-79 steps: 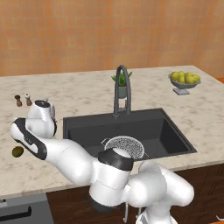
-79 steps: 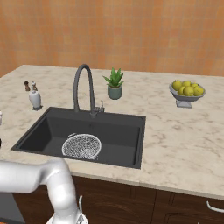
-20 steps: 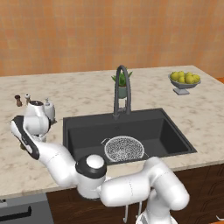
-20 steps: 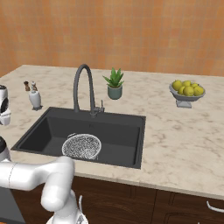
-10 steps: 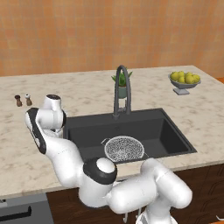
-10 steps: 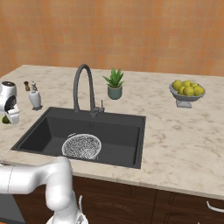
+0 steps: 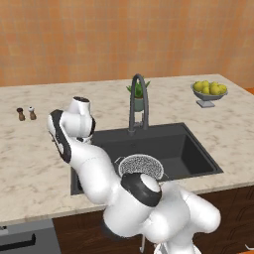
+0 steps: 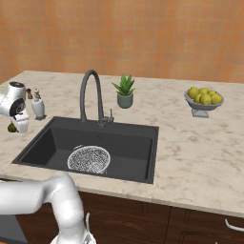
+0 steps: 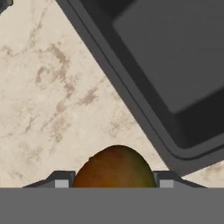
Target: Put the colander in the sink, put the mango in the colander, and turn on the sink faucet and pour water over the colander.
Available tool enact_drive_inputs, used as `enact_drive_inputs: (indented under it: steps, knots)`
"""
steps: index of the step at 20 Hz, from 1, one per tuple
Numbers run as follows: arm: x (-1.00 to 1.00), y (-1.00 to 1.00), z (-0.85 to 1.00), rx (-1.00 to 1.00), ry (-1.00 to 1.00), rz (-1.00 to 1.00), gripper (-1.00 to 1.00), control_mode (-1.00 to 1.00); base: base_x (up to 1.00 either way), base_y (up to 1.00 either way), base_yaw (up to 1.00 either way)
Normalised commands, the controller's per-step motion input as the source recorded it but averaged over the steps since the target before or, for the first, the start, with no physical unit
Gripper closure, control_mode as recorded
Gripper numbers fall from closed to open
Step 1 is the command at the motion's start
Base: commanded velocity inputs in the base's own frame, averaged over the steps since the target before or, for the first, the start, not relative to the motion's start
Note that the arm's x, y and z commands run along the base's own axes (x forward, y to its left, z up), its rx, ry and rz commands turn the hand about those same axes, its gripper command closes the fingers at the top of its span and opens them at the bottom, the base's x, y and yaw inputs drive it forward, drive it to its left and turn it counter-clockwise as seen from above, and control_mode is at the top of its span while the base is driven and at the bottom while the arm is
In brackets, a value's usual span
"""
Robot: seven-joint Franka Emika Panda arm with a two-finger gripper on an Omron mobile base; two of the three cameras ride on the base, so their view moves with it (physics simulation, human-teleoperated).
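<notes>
Lifted off the counter (image 9: 48,87) since a moment ago, the mango (image 9: 114,167) sits clamped in our gripper (image 9: 114,183), carried just beside the sink's (image 9: 175,74) left edge. We see the colander (image 8: 89,159) lying inside the basin, below the faucet (image 8: 91,95).

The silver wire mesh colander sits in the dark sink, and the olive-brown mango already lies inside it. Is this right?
Not quite. The silver wire mesh colander does sit in the dark sink, but the olive-brown mango is between the fingers of the gripper, above the marble counter beside the sink, as the hand view shows.
</notes>
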Motion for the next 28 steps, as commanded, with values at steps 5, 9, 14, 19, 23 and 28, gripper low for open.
enact_drive_inputs:
  steps: [5,9,14,19,23,28]
  knots:
    - [-0.54,-0.72,0.31,-0.03,0.00,0.13,1.00,-1.00,0.00,0.00,0.00]
    - [-0.52,-0.76,0.24,-0.01,0.00,0.18,1.00,-1.00,0.00,0.00,0.00]
    - [-0.34,-0.76,0.19,-0.04,-0.06,0.18,1.00,-1.00,0.00,0.00,0.00]
    - [-0.27,-0.76,0.13,-0.02,-0.11,0.14,1.00,-1.00,0.00,0.00,0.00]
    - [-0.10,-0.82,0.01,-0.01,-0.10,0.20,1.00,-1.00,0.00,0.00,0.00]
    - [-0.10,-0.83,0.00,0.00,-0.21,0.28,1.00,-1.00,0.00,0.00,0.00]
